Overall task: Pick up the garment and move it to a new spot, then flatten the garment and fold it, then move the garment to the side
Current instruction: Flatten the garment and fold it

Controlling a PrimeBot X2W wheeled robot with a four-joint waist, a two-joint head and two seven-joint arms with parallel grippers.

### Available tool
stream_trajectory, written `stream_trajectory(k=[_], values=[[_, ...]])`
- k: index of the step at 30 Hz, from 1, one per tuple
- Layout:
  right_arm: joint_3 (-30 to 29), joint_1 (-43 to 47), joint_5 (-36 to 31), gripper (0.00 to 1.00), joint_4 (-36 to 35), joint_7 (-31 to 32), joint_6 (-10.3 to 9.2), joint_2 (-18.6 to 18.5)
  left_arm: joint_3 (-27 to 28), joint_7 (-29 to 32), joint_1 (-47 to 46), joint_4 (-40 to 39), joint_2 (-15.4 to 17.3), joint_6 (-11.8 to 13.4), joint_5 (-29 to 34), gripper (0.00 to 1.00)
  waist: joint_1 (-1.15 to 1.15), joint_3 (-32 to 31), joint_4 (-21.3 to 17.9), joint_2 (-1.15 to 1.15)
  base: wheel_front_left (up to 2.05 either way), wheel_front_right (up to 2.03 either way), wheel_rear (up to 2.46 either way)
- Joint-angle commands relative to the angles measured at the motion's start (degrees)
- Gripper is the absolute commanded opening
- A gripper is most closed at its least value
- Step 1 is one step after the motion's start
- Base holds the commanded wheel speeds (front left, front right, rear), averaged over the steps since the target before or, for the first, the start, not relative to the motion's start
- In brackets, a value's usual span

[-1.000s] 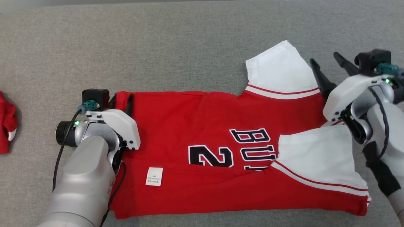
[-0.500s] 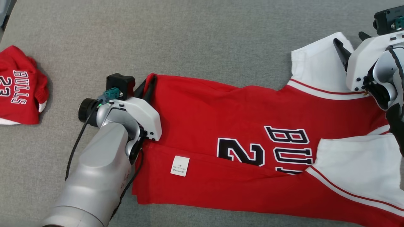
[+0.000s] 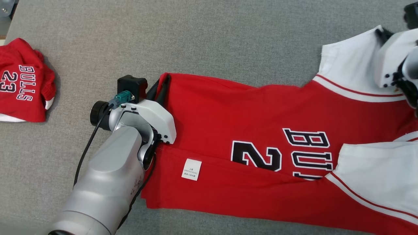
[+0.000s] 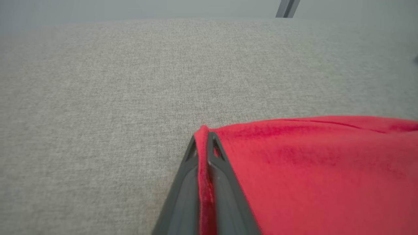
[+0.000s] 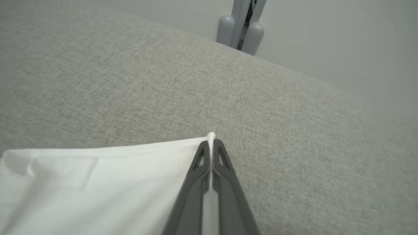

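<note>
1. Red garment [image 3: 228, 111] lying flat across grey counter [image 3: 196, 32], near long edge folded over its print.
2. Left gripper [image 4: 203, 143] fingers clamped shut on garment's red hem corner.
3. Right gripper [image 5: 211, 147] fingers pinched shut on garment's far white sleeve [image 3: 349, 62] corner.
4. Gripped at both far corners, likely to bring far edge over for next fold.
5. Spare crumpled jersey [image 3: 23, 85] well left of garment, out of the fold's way.

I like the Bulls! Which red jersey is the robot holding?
The spread-out jersey in the middle: the left gripper pinches its red corner, the right gripper its white sleeve. The crumpled jersey at the left lies untouched.
</note>
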Motion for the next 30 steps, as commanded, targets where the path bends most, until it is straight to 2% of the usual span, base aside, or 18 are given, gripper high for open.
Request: stream_trajectory(k=[1, 3, 5, 8, 14, 22, 30], values=[[-0.73, -1.55, -1.04, 0.0, 0.96, -3.26, -0.04, -1.28, -0.09, -0.32, -0.89, 0.54, 0.21, 0.81, -0.62, 0.0, 0.0, -0.26, -0.04, 0.0, 0.0, 0.0, 0.0], [-3.7, -3.17, -2.94, 0.0, 4.01, -11.82, -0.04, -1.67, 2.0, -1.06, -2.77, 0.17, 0.46, 2.55, -0.33, 0.0, 0.0, -1.1, -0.46, 0.0, 0.0, 0.0, 0.0], [-5.99, -3.81, -3.85, 0.0, 5.51, -16.48, -0.04, -0.94, 4.52, -1.09, -2.21, -3.25, 1.77, 3.58, 1.53, 0.0, 0.0, -1.74, -1.13, 0.0, 0.0, 0.0, 0.0], [-9.79, -2.77, -3.47, 0.0, 6.68, -20.29, -0.04, 0.16, 7.68, -1.06, 1.47, -7.55, 2.76, 4.11, 4.31, 0.0, 0.0, -3.81, -2.32, 0.0, 0.0, 0.0, 0.0], [-13.11, 3.39, -1.7, 0.0, 5.71, -21.87, -0.03, 3.52, 10.53, -1.07, 7.33, -8.92, 3.85, 3.39, 6.78, 0.0, 0.0, -8.52, -4.95, 0.0, 0.0, 0.0, 0.0], [-17.6, 21.69, 1.08, 0.0, -8.61, -21.89, -0.04, 4.83, 16.0, -1.08, 17.95, -10.49, 5.53, 2.85, 9.6, 0.0, 0.0, -15.57, -9.46, 0.0, 0.0, 0.0, 0.0], [-21.35, 37.24, 3.86, 0.0, -17.63, -21.9, -0.04, 7.42, 19.1, -1.08, 25.32, -11.57, 5.02, 2.28, 12.25, 0.0, 0.0, -18.9, -11.64, 0.0, 0.0, 0.0, 0.0]])
